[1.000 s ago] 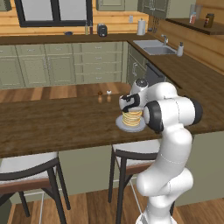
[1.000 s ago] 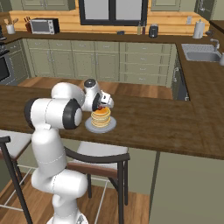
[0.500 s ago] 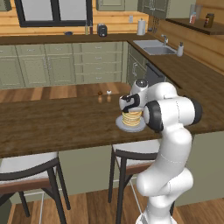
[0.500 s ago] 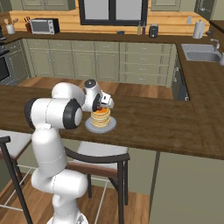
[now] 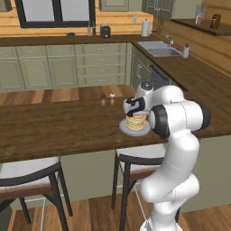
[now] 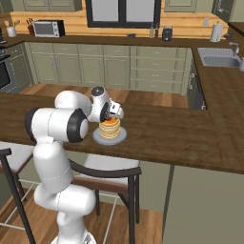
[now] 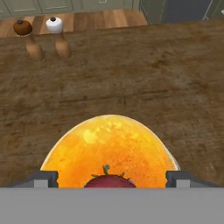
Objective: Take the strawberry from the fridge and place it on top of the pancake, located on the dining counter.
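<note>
Your two-finger gripper [image 7: 111, 179] hangs right over the stack with its jaws spread wide, one grey fingertip [image 7: 43, 178] at each side of the hand view and neither touching anything. Between them the small red strawberry [image 7: 109, 181] with its green stem sits on the glossy orange top of the golden-tan round pancake stack [image 7: 107, 148], free of the fingers. From your base cameras you see the dark hand close above the stack [image 5: 136, 122], which rests on a round grey plate [image 5: 134, 131]. That plate stands on the long dark-brown wooden dining counter [image 5: 54, 126], near its front edge. Farther back on the counter, well apart from the plate, you have two small wooden shakers, one with a brown cap [image 7: 22, 28] and one with a white cap [image 7: 54, 25], standing side by side. Black-framed, white-seated stools [image 5: 27, 173] are tucked below the counter's near side.
</note>
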